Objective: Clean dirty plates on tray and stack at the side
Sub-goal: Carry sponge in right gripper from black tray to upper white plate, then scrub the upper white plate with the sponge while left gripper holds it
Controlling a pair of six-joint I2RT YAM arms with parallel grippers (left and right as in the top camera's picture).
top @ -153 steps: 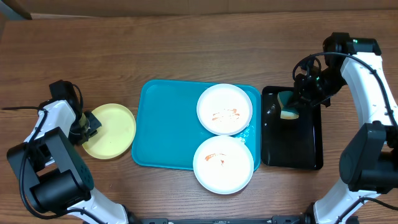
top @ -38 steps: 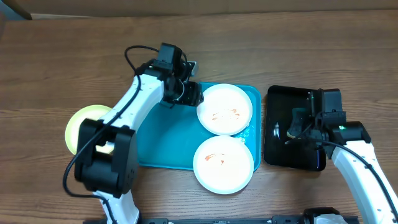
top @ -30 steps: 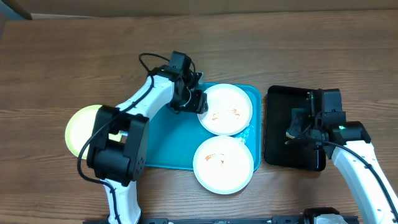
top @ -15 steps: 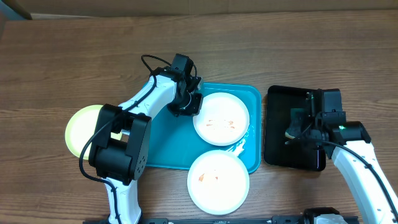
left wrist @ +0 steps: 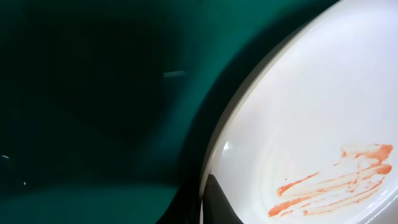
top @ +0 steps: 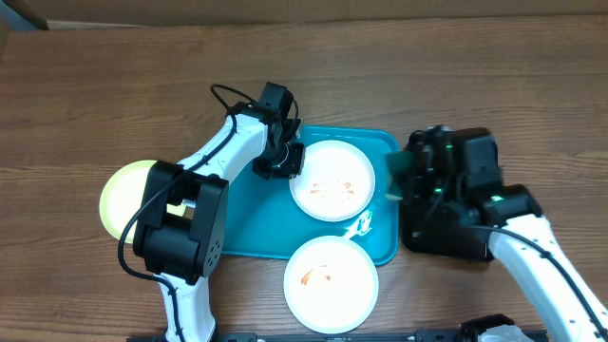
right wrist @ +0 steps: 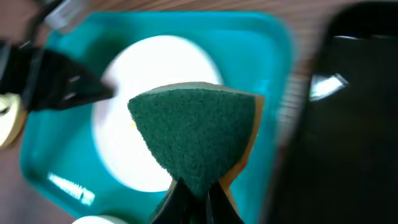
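Left gripper [top: 288, 163] pinches plate [top: 332, 180], right gripper [right wrist: 198, 190] — sponge [right wrist: 196, 134]

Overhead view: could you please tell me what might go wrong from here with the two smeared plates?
The lower plate overhangs the near rim of the tray, so a jolt could slide it off. The left claw meets the upper plate at one rim spot only; scrubbing with the sponge in the right claw might pivot that plate.

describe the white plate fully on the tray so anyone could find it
Find the turquoise tray mid-table. The plate lies in its upper right part, left gripper at its rim. The other smeared white plate overhangs the tray's near edge.
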